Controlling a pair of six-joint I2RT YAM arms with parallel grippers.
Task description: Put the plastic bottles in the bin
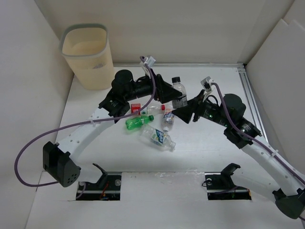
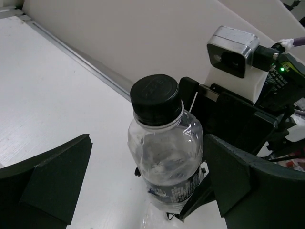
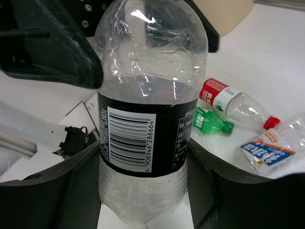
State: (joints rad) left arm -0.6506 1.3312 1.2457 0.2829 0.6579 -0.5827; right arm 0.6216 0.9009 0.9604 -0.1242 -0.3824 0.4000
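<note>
A clear bottle with a black label and black cap (image 1: pixel 179 93) (image 3: pixel 143 133) is held upright well above the table. My right gripper (image 1: pixel 180 109) (image 3: pixel 143 157) is shut on its lower body, a finger pressed to each side. My left gripper (image 1: pixel 171 95) (image 2: pixel 147 143) is open around the same bottle (image 2: pixel 164 152) from the opposite side, with a wide gap at its left finger. A green bottle (image 1: pixel 138 121) (image 3: pixel 212 121), a red-label bottle (image 1: pixel 147 111) (image 3: pixel 228 100), a blue-label bottle (image 1: pixel 167 118) (image 3: pixel 269 150) and a green-white-label bottle (image 1: pixel 158 137) lie on the table. The cream bin (image 1: pixel 93 71) stands at the back left.
White walls close the table at the back and both sides, and a metal rail (image 1: pixel 250 95) runs along the right. The two arms cross the table from its near corners and meet at the bottle. The right wrist camera (image 2: pixel 233 50) sits close behind the bottle.
</note>
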